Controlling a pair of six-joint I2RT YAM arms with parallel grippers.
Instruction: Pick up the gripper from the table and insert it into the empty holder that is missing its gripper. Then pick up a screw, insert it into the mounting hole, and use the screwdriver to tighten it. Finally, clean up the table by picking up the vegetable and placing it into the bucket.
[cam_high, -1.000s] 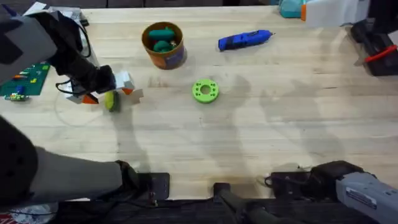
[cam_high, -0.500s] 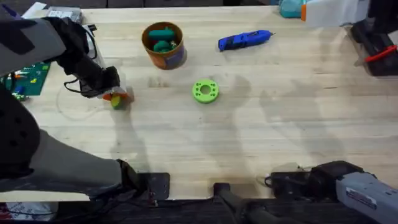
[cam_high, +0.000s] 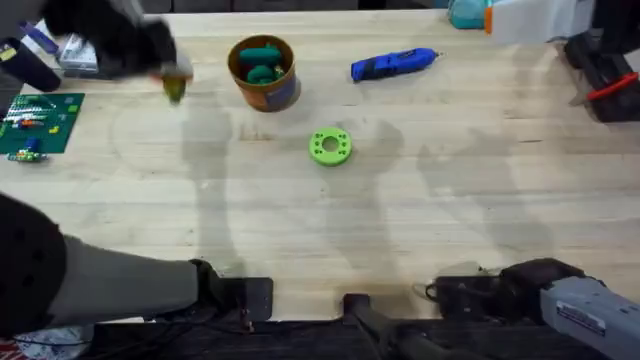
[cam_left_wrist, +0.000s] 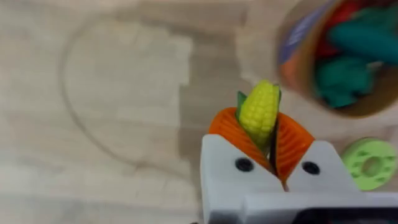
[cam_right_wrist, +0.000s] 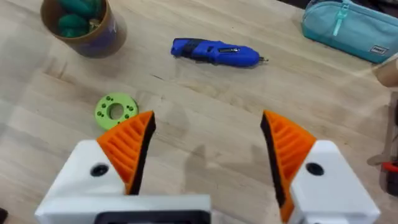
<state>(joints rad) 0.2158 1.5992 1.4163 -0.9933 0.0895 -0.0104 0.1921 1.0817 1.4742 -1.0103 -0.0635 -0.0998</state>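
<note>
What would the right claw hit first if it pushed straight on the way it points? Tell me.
Probably the screwdriver: in the right wrist view it lies across the line ahead of the open right claw, with bare table between. The depth is unclear, so it might meet the table first.

- Small toy corn vegetable (cam_left_wrist: 259, 112): yellow kernels, green husk.
- Round bucket (cam_high: 264, 73): orange, bluish-grey patch.
- Pen-shaped screwdriver (cam_high: 392, 63): blue.
- Holed ring (cam_high: 330, 146): bright green.
- Ribbed finger pads (cam_right_wrist: 129, 148): orange.
- Wooden tabletop (cam_high: 420, 210): pale.

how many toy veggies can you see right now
3 at least: a yellow corn clamped in the left gripper, and two dark green pieces inside the orange bucket. More could be hidden underneath those.
</note>
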